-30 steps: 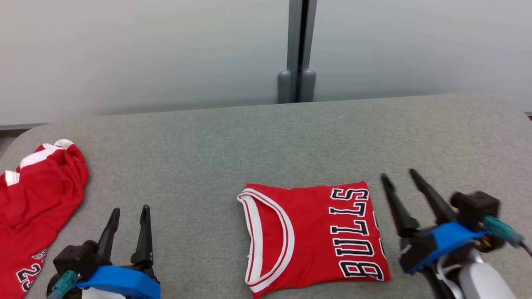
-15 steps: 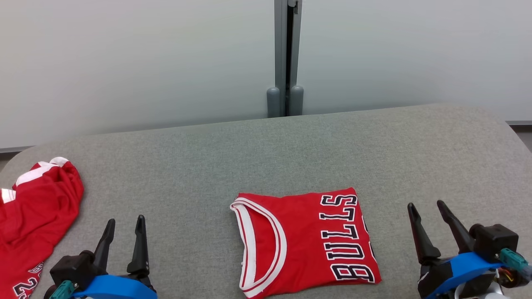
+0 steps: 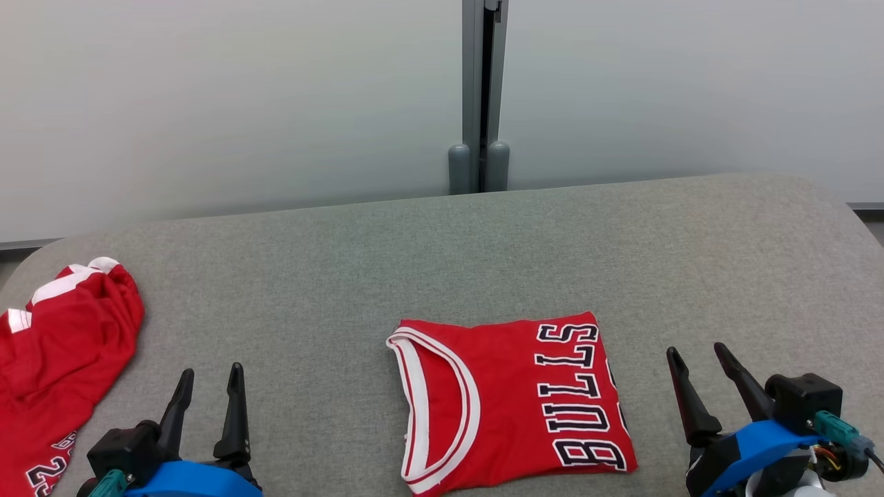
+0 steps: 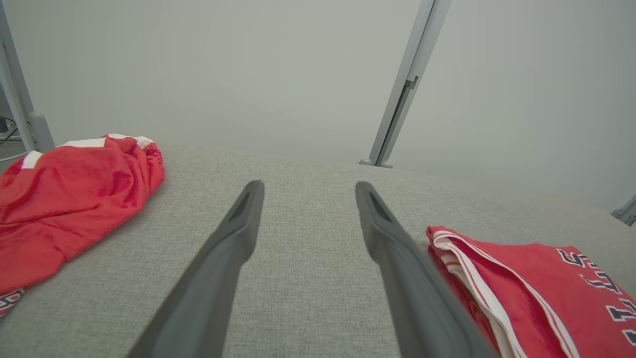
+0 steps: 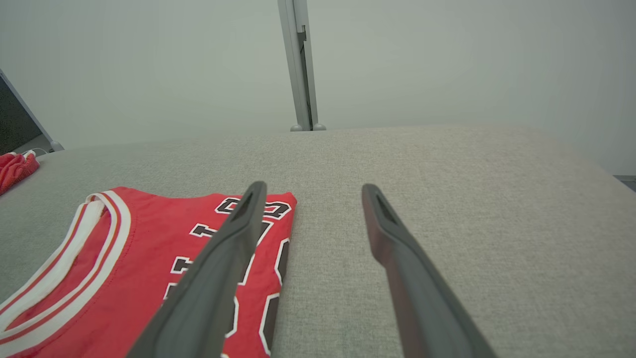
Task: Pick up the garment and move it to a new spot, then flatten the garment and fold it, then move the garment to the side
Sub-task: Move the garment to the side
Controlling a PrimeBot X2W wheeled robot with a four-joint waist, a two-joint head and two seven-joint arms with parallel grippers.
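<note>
A red garment [image 3: 511, 400] with white-trimmed neckline and "BULLS" lettering lies folded flat into a rectangle on the grey table [image 3: 311, 262], near its front middle. My left gripper [image 3: 211, 371] hovers open and empty to the left of it, fingers pointing away from me. In the left wrist view the left gripper [image 4: 309, 185] stands over bare cloth, with the folded garment [image 4: 536, 283] at the lower right. My right gripper [image 3: 695, 350] stands open and empty just right of the garment. In the right wrist view, the right gripper [image 5: 313, 185] has its left finger over the garment's [image 5: 124, 278] right edge.
A second red jersey [image 3: 62, 338] lies crumpled at the table's left edge, also seen as a red heap [image 4: 69, 194]. A grey post [image 3: 480, 96] and pale wall panels stand behind the table. The table's corners are rounded.
The right gripper has drawn back from the folded garment's right edge toward the lower right. The head view has shifted a little. The left gripper and the garment stay put.
</note>
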